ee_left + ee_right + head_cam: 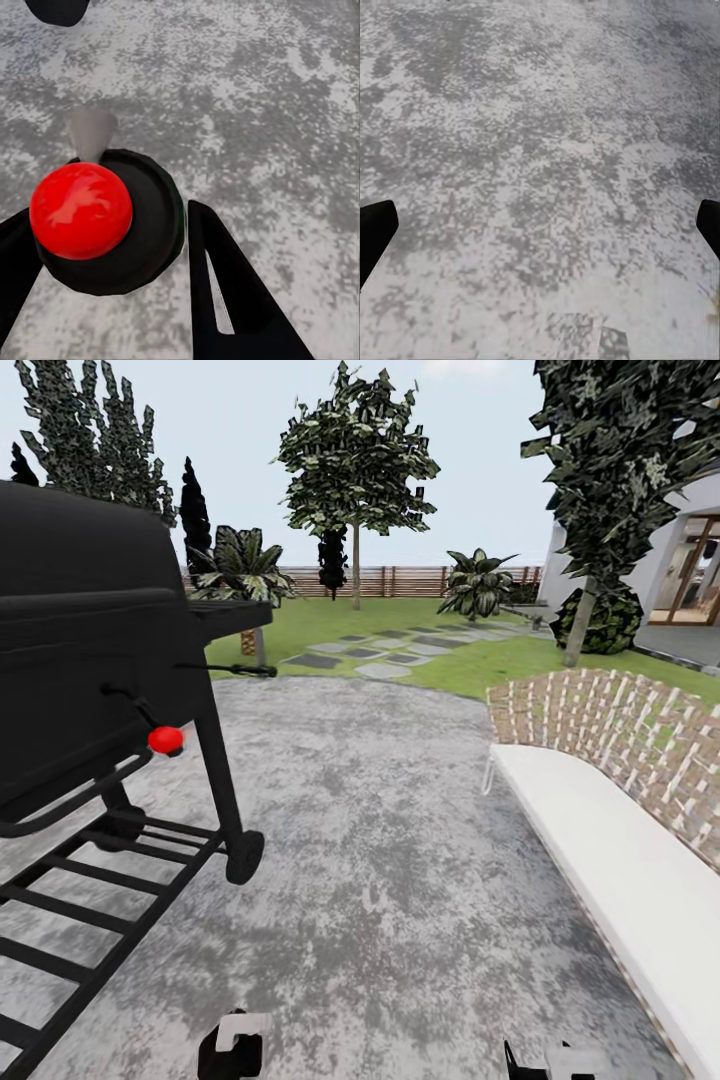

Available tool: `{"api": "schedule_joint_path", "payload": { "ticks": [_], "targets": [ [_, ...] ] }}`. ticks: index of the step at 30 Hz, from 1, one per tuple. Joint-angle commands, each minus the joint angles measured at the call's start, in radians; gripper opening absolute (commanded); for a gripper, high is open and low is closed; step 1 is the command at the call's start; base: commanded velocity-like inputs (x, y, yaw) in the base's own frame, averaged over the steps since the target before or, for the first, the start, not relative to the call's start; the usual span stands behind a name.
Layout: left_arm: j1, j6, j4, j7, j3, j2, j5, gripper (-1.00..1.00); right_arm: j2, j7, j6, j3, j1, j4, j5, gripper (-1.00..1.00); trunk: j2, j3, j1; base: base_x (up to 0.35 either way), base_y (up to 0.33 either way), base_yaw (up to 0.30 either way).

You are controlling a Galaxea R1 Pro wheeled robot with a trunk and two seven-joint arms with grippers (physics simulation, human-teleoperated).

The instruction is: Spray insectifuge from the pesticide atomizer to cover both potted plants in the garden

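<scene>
Transit step: robot on the grey paved patio (pixel 400 880), black grill (pixel 90 660) close at its left, white bench (pixel 620 860) at its right. Garden (pixel 400 625) lies beyond the grill: lawn, stepping stones (pixel 370 652), slatted fence (pixel 420 580). Atomizer in the left gripper, potted plants on the lawn ahead.

Left gripper (pixel 112 292) closed on the atomizer, a black bottle with a red top (pixel 81 210). Right gripper (pixel 540 232) spread wide, empty.

Next, I judge: drive past the grill onto the lawn and spray the potted plants.

Both grippers (pixel 232 1050) (pixel 548 1062) cut off by frame edge; grill (pixel 90 660) partly cropped.
</scene>
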State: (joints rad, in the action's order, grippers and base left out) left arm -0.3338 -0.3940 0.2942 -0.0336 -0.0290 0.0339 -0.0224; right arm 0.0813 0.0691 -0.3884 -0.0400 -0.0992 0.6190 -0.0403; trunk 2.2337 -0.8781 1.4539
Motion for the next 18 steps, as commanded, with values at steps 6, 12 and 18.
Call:
{"api": "schedule_joint_path", "payload": {
  "ticks": [6, 12, 18],
  "targets": [
    [-0.001, -0.003, -0.001, -0.003, -0.003, 0.000, -0.002, -1.00, 0.000, 0.004, -0.002, 0.000, -0.001, -0.001, -0.004, 1.00, 0.000, -0.001, 0.000, 0.340, 0.000, 0.000],
    [-0.001, -0.003, -0.001, -0.003, -0.003, 0.000, -0.002, -1.00, 0.000, 0.005, -0.003, -0.001, -0.001, -0.001, -0.004, 1.00, 0.000, -0.001, 0.000, 0.340, 0.000, 0.000],
    [-0.001, -0.003, -0.001, -0.003, -0.003, 0.000, -0.002, -1.00, 0.000, 0.006, -0.003, -0.003, -0.001, -0.001, -0.003, 1.00, 0.000, -0.001, 0.000, 0.340, 0.000, 0.000]
  ]
}}
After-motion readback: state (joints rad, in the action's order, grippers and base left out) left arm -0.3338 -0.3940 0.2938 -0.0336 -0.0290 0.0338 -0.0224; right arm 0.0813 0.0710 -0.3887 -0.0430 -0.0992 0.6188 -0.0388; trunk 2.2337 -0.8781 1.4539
